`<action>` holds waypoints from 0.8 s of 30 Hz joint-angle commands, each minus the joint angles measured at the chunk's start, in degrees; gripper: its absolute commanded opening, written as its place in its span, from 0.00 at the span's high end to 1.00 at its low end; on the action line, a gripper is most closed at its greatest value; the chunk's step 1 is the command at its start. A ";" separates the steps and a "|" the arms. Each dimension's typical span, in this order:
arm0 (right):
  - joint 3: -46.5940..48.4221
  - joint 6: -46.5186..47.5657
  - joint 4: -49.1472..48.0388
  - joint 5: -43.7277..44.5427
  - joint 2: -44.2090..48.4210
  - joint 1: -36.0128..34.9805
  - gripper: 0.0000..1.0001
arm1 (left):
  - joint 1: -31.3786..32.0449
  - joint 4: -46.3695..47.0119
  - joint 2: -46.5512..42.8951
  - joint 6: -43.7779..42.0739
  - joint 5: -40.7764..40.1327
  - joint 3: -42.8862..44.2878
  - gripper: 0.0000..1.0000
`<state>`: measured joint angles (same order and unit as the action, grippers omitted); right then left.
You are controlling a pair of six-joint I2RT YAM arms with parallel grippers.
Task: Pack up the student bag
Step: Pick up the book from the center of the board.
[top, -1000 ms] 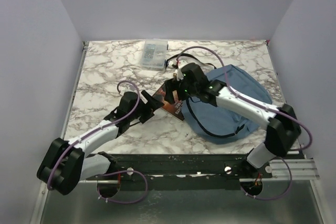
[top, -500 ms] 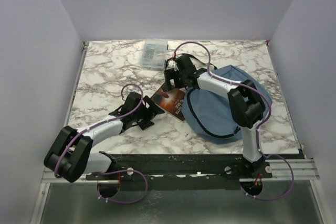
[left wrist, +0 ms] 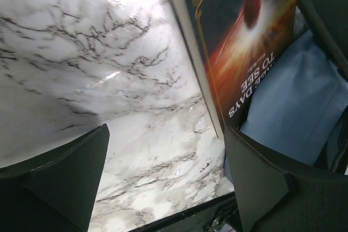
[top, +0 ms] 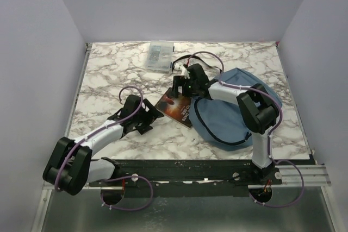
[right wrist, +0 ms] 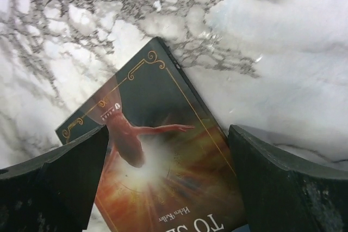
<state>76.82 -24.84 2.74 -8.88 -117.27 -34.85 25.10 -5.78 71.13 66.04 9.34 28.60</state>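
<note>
Dusty-blue fabric marks the student bag point(top: 223, 126) point(left wrist: 293, 110), which lies flat on the right half of the table, close to the near edge, with its black zip rim turned toward the middle. Touching that rim on the left is a book point(top: 175, 107) point(left wrist: 244, 42) point(right wrist: 157, 156) with a dark cover and an orange glow, flat on the marble.

The right gripper point(top: 182, 85) point(right wrist: 166, 172) hangs over the book's far end, jaws wide apart, gripping nothing. The left gripper point(top: 149, 115) point(left wrist: 163, 172) hovers low over bare stone just left of the book, also spread wide and holding nothing.

Glossy white marble with grey veins makes up the table point(top: 109, 74), catching soft highlights. A clear plastic box point(top: 159, 56) sits at the far edge, well apart from the bag. Plain pale lilac-grey walls point(top: 185, 4) close the table in on three sides.
</note>
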 commanded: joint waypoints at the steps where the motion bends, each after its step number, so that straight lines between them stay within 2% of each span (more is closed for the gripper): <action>1: -7.36 -11.97 -0.68 -10.44 0.37 -2.17 0.06 | -0.76 -8.12 -4.36 -2.98 -4.52 -0.02 0.12; 6: -16.12 -28.16 -13.38 -16.55 6.08 -3.37 0.07 | -0.76 -8.27 -10.21 2.99 -3.07 -6.76 0.12; 9: -18.02 -30.50 -16.16 -16.99 7.92 -3.69 0.07 | -0.77 -4.38 -11.04 6.10 -1.59 -10.23 0.12; 14: -14.96 -19.26 -7.41 -16.96 6.88 -3.71 0.06 | -0.74 -0.53 -7.60 5.55 1.77 -8.44 0.12; 20: -17.31 -1.38 3.73 -7.58 13.80 -3.91 0.05 | -0.84 -1.25 0.56 -0.94 6.02 -2.89 0.12; 23: -20.58 2.41 5.78 -5.85 18.12 -4.12 0.05 | -0.75 -0.13 4.11 -1.44 8.69 -2.70 0.17; 24: -21.56 3.10 6.35 -5.19 19.44 -4.56 0.05 | -0.82 0.69 4.63 -1.38 8.98 -3.25 0.22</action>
<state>58.72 -31.00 0.86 -19.55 -103.22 -38.68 24.43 -4.45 71.48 68.23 14.74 26.30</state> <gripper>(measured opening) 0.945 0.847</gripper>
